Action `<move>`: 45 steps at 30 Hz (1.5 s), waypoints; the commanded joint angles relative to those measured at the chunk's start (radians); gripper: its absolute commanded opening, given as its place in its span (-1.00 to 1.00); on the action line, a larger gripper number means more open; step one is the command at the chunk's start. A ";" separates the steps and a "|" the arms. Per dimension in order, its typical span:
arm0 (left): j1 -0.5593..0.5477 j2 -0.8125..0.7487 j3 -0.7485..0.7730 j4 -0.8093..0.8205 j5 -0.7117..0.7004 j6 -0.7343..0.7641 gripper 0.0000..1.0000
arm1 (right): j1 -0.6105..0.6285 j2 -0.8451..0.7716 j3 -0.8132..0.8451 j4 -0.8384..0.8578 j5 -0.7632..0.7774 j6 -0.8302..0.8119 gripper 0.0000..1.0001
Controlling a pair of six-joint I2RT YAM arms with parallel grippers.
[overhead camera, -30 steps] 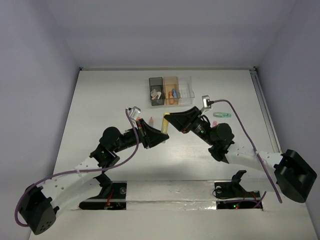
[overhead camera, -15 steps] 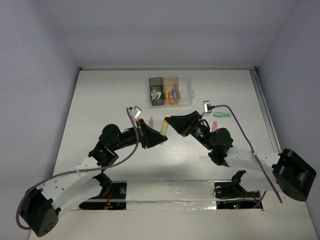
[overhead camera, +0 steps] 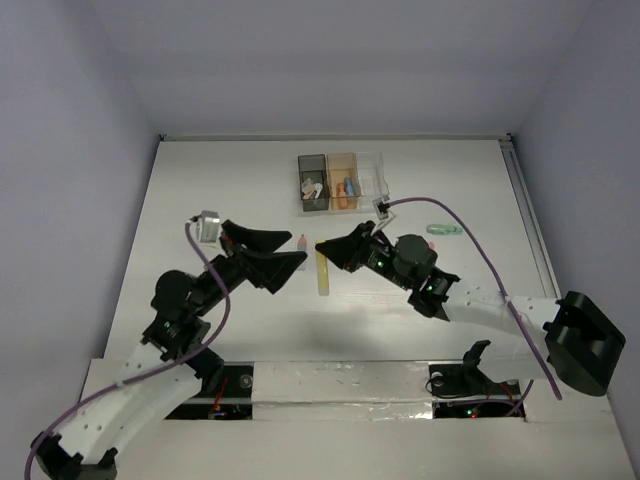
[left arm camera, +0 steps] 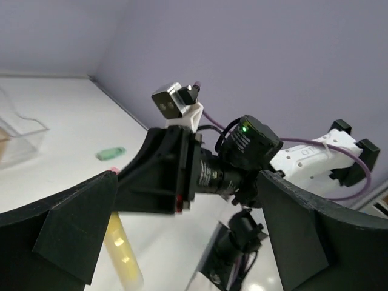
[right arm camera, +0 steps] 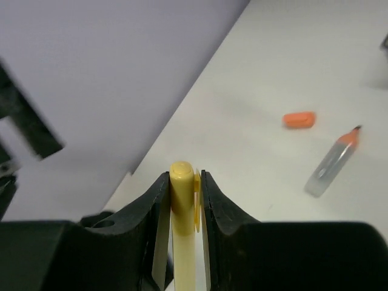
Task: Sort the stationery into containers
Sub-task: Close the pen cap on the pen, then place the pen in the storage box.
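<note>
Two fingers of our right gripper (right arm camera: 182, 182) squeeze the yellow marker (right arm camera: 183, 242) tight, near the table's middle and in front of the bins (overhead camera: 372, 190). Our left gripper (left arm camera: 187, 182) gapes wide, holding nothing. One mint marker (overhead camera: 444, 229) lies off right.

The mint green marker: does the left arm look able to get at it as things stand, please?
Probably not. The mint green marker lies beyond the right arm, which stretches across between it and the left arm, its jaws shut on the yellow marker.
</note>
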 commanded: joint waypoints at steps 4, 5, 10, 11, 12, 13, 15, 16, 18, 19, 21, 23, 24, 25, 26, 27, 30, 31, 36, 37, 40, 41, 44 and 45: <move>0.000 -0.229 0.040 -0.319 -0.231 0.155 0.98 | -0.161 0.099 0.207 -0.077 0.037 -0.123 -1.00; 0.000 -0.245 0.037 -0.331 -0.239 0.160 0.98 | -0.216 0.116 0.231 -0.117 0.034 -0.137 -1.00; 0.000 -0.197 -0.029 -0.277 -0.184 0.128 0.98 | -0.412 0.266 0.449 -0.284 -0.046 -0.247 -1.00; 0.000 -0.182 -0.039 -0.264 -0.176 0.117 0.98 | -0.441 0.329 0.486 -0.336 -0.057 -0.263 -1.00; 0.000 -0.176 -0.065 -0.250 -0.164 0.112 0.98 | -0.493 0.363 0.527 -0.367 -0.075 -0.293 -1.00; 0.000 -0.170 -0.079 -0.234 -0.156 0.108 0.98 | -0.517 0.398 0.569 -0.395 -0.086 -0.306 -1.00; 0.000 -0.159 -0.113 -0.198 -0.141 0.100 0.98 | -0.555 0.502 0.700 -0.461 -0.115 -0.356 -1.00; 0.000 -0.156 -0.121 -0.191 -0.141 0.099 0.98 | -0.584 0.542 0.759 -0.502 -0.120 -0.370 -1.00; 0.000 -0.147 -0.144 -0.152 -0.133 0.089 0.98 | -0.616 0.654 0.912 -0.626 -0.147 -0.411 -1.00; 0.000 -0.147 -0.153 -0.143 -0.130 0.086 0.98 | -0.617 0.691 0.963 -0.627 -0.149 -0.425 -1.00; 0.000 -0.139 -0.177 -0.125 -0.121 0.082 0.98 | -0.626 0.759 1.056 -0.729 -0.140 -0.457 -1.00; 0.000 -0.130 -0.185 -0.124 -0.124 0.083 0.98 | -0.626 0.846 1.168 -0.789 -0.135 -0.470 -1.00; 0.000 -0.131 -0.188 -0.128 -0.129 0.086 0.98 | -0.626 0.871 1.195 -0.806 -0.138 -0.476 -1.00; 0.000 -0.128 -0.190 -0.128 -0.133 0.089 0.98 | -0.626 0.894 1.242 -0.817 -0.146 -0.473 -1.00; 0.000 -0.131 -0.190 -0.126 -0.135 0.091 0.98 | -0.626 0.931 1.258 -0.832 -0.144 -0.473 -1.00; 0.000 -0.133 -0.191 -0.123 -0.136 0.091 0.98 | -0.626 0.945 1.270 -0.837 -0.143 -0.470 -1.00; 0.000 -0.131 -0.196 -0.112 -0.132 0.088 0.98 | -0.626 0.997 1.330 -0.880 -0.130 -0.467 -0.74; 0.000 -0.127 -0.197 -0.109 -0.129 0.088 0.98 | -0.626 1.008 1.350 -0.897 -0.138 -0.465 -0.42; 0.000 -0.098 -0.202 -0.094 -0.119 0.082 0.98 | -0.626 0.960 1.336 -0.903 -0.127 -0.450 0.39; 0.000 -0.094 -0.200 -0.094 -0.118 0.082 0.98 | -0.626 0.943 1.324 -0.898 -0.124 -0.448 0.48; 0.000 -0.090 -0.194 -0.089 -0.113 0.080 0.98 | -0.626 0.833 1.203 -0.868 -0.109 -0.435 0.51; 0.000 -0.090 -0.191 -0.089 -0.112 0.080 0.98 | -0.626 0.792 1.148 -0.825 -0.098 -0.429 0.51; 0.000 -0.082 -0.191 -0.077 -0.101 0.077 0.98 | -0.626 0.596 0.880 -0.757 -0.029 -0.392 0.46; 0.000 -0.079 -0.194 -0.071 -0.096 0.077 0.98 | -0.626 0.542 0.806 -0.746 -0.003 -0.372 0.45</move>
